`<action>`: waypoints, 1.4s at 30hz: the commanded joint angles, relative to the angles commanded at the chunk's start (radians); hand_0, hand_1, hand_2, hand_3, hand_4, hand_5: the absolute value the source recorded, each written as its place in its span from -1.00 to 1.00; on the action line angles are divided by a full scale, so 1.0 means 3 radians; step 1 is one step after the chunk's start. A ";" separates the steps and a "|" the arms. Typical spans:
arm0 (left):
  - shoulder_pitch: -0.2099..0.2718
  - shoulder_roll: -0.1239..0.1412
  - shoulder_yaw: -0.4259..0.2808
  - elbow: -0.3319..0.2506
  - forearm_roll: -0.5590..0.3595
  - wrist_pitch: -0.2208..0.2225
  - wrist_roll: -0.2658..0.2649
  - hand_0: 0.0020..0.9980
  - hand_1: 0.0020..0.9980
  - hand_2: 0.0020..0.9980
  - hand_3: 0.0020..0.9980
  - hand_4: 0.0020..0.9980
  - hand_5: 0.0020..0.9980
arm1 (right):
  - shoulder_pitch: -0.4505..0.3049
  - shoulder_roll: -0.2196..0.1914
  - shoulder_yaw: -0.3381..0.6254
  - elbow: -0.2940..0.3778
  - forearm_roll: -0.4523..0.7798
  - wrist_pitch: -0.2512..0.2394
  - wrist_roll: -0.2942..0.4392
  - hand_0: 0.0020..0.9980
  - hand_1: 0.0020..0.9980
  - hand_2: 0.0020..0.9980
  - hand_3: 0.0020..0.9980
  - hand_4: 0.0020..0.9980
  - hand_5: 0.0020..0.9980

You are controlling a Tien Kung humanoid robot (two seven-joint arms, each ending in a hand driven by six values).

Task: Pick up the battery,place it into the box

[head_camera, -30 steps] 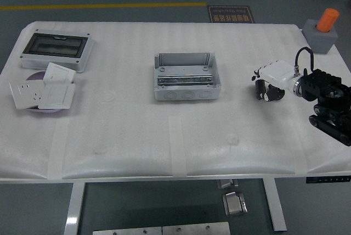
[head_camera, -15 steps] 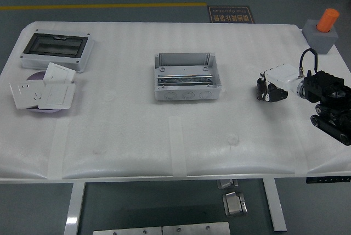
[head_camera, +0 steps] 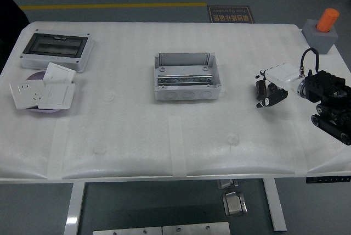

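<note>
The right hand (head_camera: 269,89) is being held low over the right part of the white table (head_camera: 137,136), with its white-shelled palm and dark fingers (head_camera: 262,88) pointing left toward the middle. A small dark cylindrical shape is showing at the fingertips, and it is being taken for the battery (head_camera: 260,87); whether it is a battery or part of the hand is not being settled by this view. The fingers are being seen curled inward, seemingly not yet closed around that object, though the hold itself is too small to be confirmed.

The open grey box (head_camera: 186,77) is sitting at the table's centre, well apart from the hand and to its left, with a metal rail lying across its inside. Nothing resembling a battery is being seen inside it.

The step in hand is being judged as the grasp, with the battery not yet picked up. The next move is being judged to call for the fingers being closed on the battery and the hand being lifted clear of the table, carried left until it is over the box's open top, then lowered and released.

At the far left, a dark-windowed enclosure (head_camera: 55,49) and some white socket plates (head_camera: 43,91) are lying untouched. The left arm is not being seen.
</note>
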State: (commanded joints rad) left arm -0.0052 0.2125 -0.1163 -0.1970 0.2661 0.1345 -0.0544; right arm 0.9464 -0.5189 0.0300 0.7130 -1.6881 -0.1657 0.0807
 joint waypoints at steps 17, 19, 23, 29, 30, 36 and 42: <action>-0.0020 -0.0001 0.0017 -0.0003 0.0006 -0.0002 0.0000 0.18 0.23 -0.01 0.28 0.11 -0.33 | -0.0008 0.0064 -0.0011 -0.0110 0.0066 -0.0074 0.0001 0.34 0.39 0.55 0.70 1.00 0.25; -0.0020 -0.0002 0.0023 -0.0003 0.0004 -0.0002 0.0001 0.18 0.23 -0.01 0.28 0.11 -0.33 | -0.0002 0.0076 -0.0002 -0.0122 0.0064 -0.0077 0.0002 0.34 0.39 0.55 0.70 1.00 0.25; -0.0022 -0.0001 0.0014 -0.0006 0.0015 -0.0002 -0.0001 0.18 0.23 -0.01 0.28 0.11 -0.33 | -0.0003 0.0101 0.0017 -0.0148 0.0055 -0.0083 0.0005 0.33 0.38 0.54 0.69 1.00 0.25; -0.0029 -0.0003 -0.0003 -0.0010 0.0035 -0.0002 -0.0002 0.18 0.23 -0.01 0.28 0.10 -0.33 | -0.0008 0.0115 0.0026 -0.0159 0.0049 -0.0118 0.0007 0.33 0.37 0.52 0.67 1.00 0.19; -0.0030 -0.0004 -0.0005 -0.0010 0.0037 -0.0002 -0.0003 0.18 0.23 -0.01 0.28 0.10 -0.33 | -0.0009 0.0115 0.0027 -0.0160 0.0046 -0.0120 0.0008 0.33 0.37 0.52 0.67 1.00 0.19; -0.0031 -0.0005 -0.0013 -0.0010 0.0045 -0.0002 -0.0003 0.18 0.23 -0.01 0.28 0.11 -0.33 | -0.0027 0.0099 0.0041 -0.0160 0.0026 -0.0122 0.0015 0.31 0.36 0.47 0.60 0.67 0.03; -0.0028 -0.0007 -0.0009 -0.0008 0.0039 -0.0001 -0.0005 0.18 0.23 -0.01 0.28 0.10 -0.34 | -0.0047 0.0086 0.0051 -0.0154 0.0017 -0.0136 0.0027 0.31 0.35 0.46 0.56 0.56 0.02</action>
State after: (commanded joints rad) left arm -0.0136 0.2105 -0.1191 -0.1993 0.2778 0.1342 -0.0559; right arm 0.9323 -0.4930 0.0454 0.6669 -1.6829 -0.2066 0.0889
